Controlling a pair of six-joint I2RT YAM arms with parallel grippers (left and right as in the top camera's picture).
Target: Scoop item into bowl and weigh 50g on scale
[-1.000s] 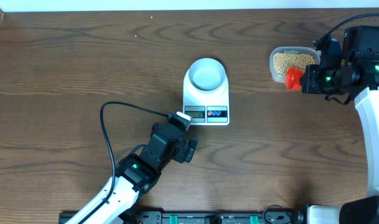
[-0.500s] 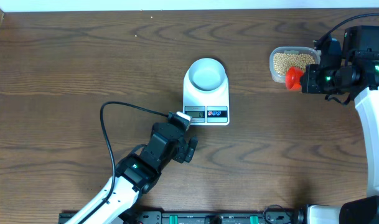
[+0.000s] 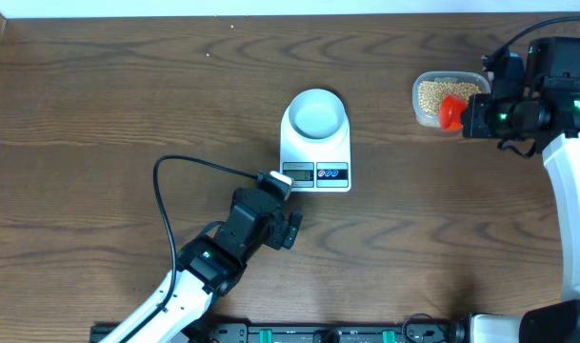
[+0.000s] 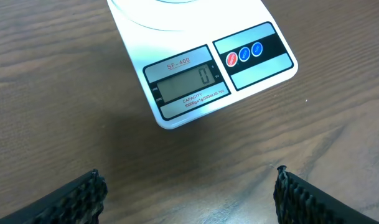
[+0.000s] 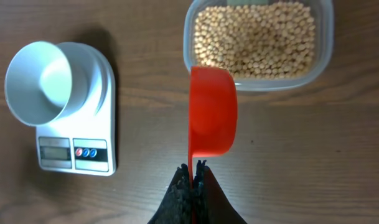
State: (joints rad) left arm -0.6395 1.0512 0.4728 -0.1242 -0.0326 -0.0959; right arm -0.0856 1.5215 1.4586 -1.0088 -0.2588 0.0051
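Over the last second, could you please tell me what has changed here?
The right gripper, shut on the red scoop, has nudged it slightly toward the tub of beans, up to its near rim. Nothing was grasped or released. The open left gripper, the scale and the empty bowl stayed put.

Dark wood-grain table (image 3: 128,95), smooth with a low sheen; white scale (image 4: 189,43) of smooth hard plastic, faintly glossy, with a shiny printed button panel. Smooth white bowl (image 3: 316,116), matt-looking inside; clear glossy plastic tub (image 5: 324,37) at upper right of the right wrist view, holding dull, matt tan beans (image 5: 257,37). Bright red scoop (image 5: 213,112) of smooth, slightly shiny plastic; black ribbed, matt pads (image 4: 83,196) at the lower corners of the left wrist view.
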